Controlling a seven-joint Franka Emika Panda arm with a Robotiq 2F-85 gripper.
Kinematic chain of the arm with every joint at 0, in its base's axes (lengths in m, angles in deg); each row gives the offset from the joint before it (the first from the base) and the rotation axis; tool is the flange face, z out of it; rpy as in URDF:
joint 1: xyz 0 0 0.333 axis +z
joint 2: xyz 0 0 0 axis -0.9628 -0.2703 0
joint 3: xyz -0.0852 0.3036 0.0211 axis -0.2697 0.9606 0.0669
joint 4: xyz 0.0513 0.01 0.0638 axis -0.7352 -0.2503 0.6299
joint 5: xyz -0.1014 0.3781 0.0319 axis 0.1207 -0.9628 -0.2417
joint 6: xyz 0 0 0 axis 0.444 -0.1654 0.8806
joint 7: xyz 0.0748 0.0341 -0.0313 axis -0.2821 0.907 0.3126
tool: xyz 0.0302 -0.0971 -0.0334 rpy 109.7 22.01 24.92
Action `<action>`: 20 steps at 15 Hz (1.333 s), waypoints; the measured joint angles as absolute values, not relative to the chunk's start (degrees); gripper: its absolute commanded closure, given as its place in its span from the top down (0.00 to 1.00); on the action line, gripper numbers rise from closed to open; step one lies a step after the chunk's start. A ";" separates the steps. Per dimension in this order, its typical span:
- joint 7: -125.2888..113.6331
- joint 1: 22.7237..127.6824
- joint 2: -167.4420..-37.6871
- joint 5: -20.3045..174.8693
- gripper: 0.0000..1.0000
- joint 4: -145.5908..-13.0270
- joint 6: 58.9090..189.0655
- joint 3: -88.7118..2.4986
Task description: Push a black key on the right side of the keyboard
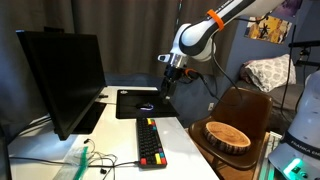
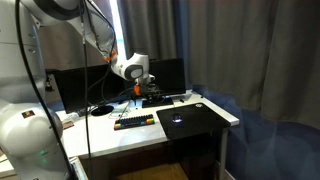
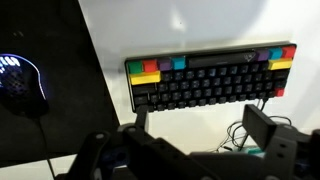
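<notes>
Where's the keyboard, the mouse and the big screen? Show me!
keyboard (image 3: 205,90): wrist view, on its middle black keys.
mouse (image 3: 20,85): wrist view, on its glowing top.
big screen (image 1: 62,75): an exterior view, middle of the dark panel.

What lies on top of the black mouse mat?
A dark mouse with a blue glowing mark lies on the mouse mat, its cable trailing over the mat. The table beneath the mat is covered, so nothing there can be seen.
</notes>
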State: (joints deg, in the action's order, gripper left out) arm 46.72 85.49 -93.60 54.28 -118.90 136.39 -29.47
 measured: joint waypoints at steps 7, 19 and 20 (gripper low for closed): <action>65.79 78.57 -103.23 41.73 0.16 -114.20 145.42 -20.84; 94.58 68.32 -113.42 22.68 0.00 -109.81 147.56 -12.55; 96.27 68.31 -114.05 21.38 0.00 -109.51 147.56 -12.57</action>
State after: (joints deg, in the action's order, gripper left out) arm 96.27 68.31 -114.05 21.38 -109.51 147.56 -12.57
